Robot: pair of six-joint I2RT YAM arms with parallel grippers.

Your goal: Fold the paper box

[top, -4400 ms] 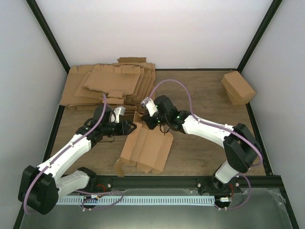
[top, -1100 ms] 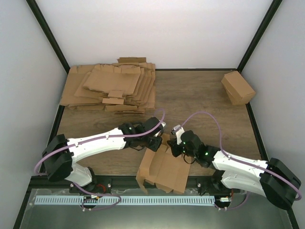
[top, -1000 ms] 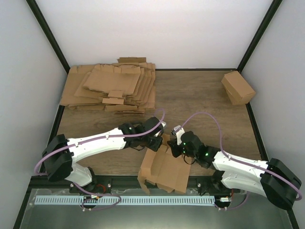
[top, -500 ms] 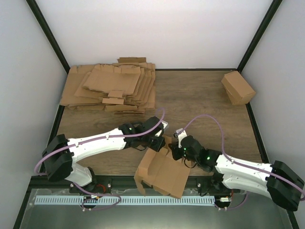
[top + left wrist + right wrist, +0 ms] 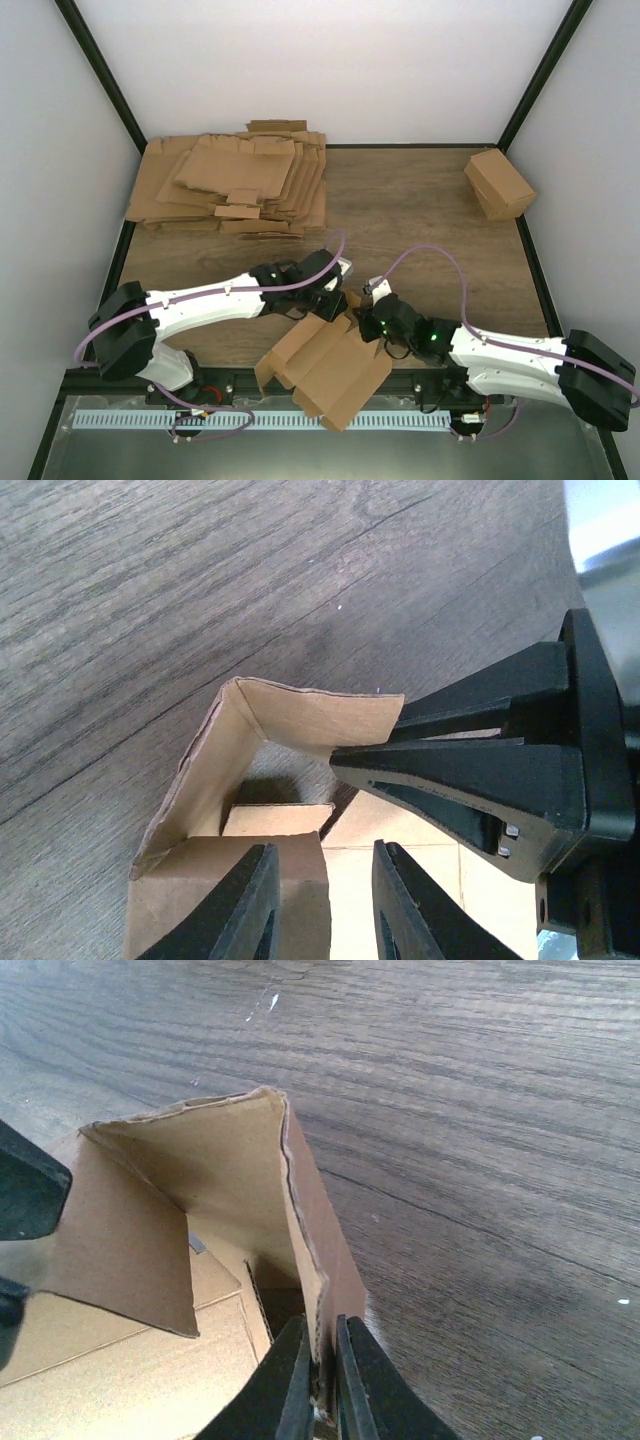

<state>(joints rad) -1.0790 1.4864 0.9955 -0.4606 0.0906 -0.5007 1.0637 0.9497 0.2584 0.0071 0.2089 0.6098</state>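
seen from above, both pincers' tips are hard to make out: dark wrists and cables cover them where they meet at the far corner of the paper box (image 5: 330, 375), near the front middle of the wooden table (image 5: 420, 200). the box's near part runs past the table's front edge over the black rail (image 5: 250, 383); its creases there are too small to read. in the left wrist view the frame cuts off the lower part of the sheet, and the inside of the raised corner is in shadow. the left pincer (image 5: 325, 848) has its jaws part way apart w/ brown cardboard showing in the gap; can't tell whether they press on a flap or just hang over it. the right pincer (image 5: 320, 1355) has its jaws almost together, nipping the top edge of an upright cardboard wall; only the finger ends show in its own view. the box is a half-raised sheet: one flap bent up into an angled corner at the far end, the rest lying flat toward the arm bases. the right pincer comes at that corner from the right, the left pincer from the left, the two just beside each other. at the back left lies a pile of flat brown sheets (image 5: 230, 185), at the back right a closed brown carton (image 5: 498, 183), both well apart from the box.
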